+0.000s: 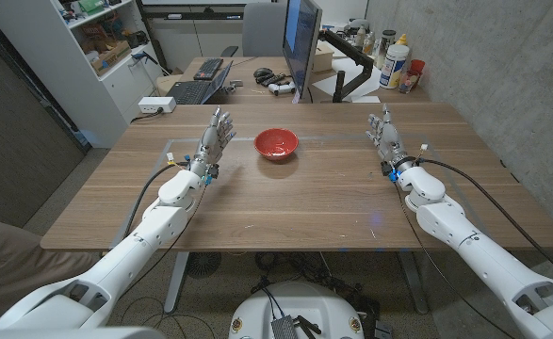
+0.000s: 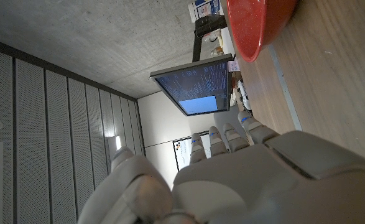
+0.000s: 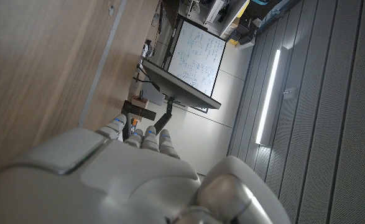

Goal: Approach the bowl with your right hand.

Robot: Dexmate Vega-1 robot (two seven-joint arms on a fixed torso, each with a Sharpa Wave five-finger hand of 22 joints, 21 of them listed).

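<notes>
A red bowl (image 1: 276, 143) stands on the wooden table (image 1: 304, 198), a little left of the middle and toward the far side. My right hand (image 1: 384, 135) is held up over the table's right part, fingers apart and holding nothing, well to the right of the bowl. My left hand (image 1: 215, 137) is raised just left of the bowl, fingers apart, nothing in it. In the left wrist view the red bowl (image 2: 257, 25) shows beyond my left hand (image 2: 244, 180). The right wrist view looks along the palm side of my right hand (image 3: 126, 180) over bare table.
A monitor (image 1: 300, 42) on an arm stands behind the table's far edge, with a keyboard (image 1: 193, 90), bottles (image 1: 395, 62) and clutter on the desk beyond. A white shelf (image 1: 78, 56) stands at the far left. A concrete wall runs along the right.
</notes>
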